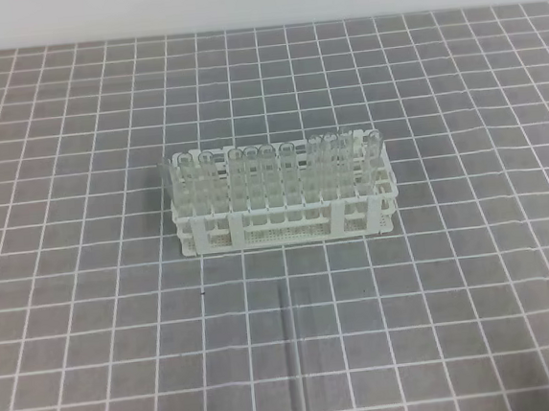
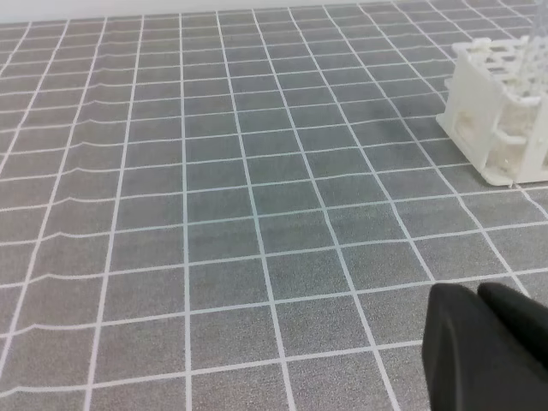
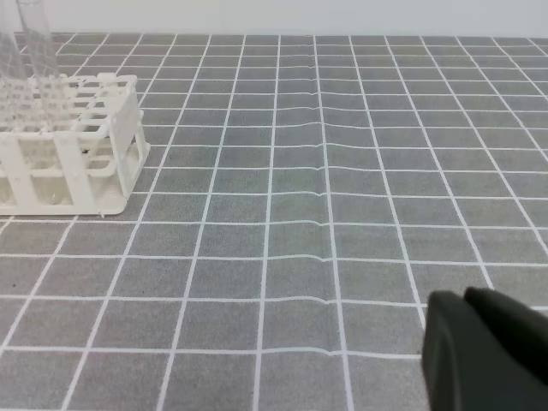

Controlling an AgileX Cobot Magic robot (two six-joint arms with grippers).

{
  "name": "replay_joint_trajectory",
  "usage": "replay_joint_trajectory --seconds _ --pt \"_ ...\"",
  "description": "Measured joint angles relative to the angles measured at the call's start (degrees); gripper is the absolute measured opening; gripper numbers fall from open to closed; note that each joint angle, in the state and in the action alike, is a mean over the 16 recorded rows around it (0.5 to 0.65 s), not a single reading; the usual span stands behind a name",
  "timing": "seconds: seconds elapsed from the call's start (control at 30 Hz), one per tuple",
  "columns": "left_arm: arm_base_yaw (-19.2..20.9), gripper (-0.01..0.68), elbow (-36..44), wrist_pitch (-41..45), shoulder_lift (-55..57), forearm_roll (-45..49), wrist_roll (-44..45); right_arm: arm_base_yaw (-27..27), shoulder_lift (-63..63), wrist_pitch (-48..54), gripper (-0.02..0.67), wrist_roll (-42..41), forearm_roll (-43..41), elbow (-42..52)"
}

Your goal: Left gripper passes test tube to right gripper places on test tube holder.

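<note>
**Ana:** Clear glass or plastic, I can't tell which. The test tube (image 1: 294,353) lies flat on the surface (image 1: 477,322) on its own, at about 6 o'clock from the holder (image 1: 286,226), well apart from it and running roughly 12 to 6.

**Ben:** How would you expect it to handle?

**Ana:** Light, stiff, smooth-walled and round, so I'd guess slippery and quick to roll if nudged sideways. If it's glass, a hard squeeze could crack it. I'd take it across its width near the middle or a little toward one end, leaving a free length for the other arm to take at the handover.

**Ben:** And the rack?

**Ana:** White plastic lattice, already carrying many similar clear tubes standing upright. From overhead I can't pick out which holes are free.

**Ben:** Where are the arms?

**Ana:** Only a dark bit of the right gripper shows in the overhead view, at the bottom edge near the right corner. The left gripper (image 2: 484,342) appears only as black finger tips at 5 o'clock in its own camera, hanging over bare grid mat with the rack corner at 2 o'clock. The tips look close together, but so little shows that I can't tell if they're open. The right gripper (image 3: 484,347) is the same story: dark tips at 5 o'clock, rack at 10 o'clock, spacing unreadable. Neither holds anything I can see.
</note>
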Motion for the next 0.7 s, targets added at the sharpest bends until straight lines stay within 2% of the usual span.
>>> replay_joint_trajectory --seconds 0.43,0.7 --pt "0.0 0.0 -0.4 -1.7 0.9 -1.1 -0.2 0.0 0.0 -0.7 -0.001 0.0 0.6 0.0" --pt "0.0 0.0 -0.4 -7.0 0.9 -4.0 -2.6 0.0 0.0 -5.1 -0.001 0.0 9.4 0.0"
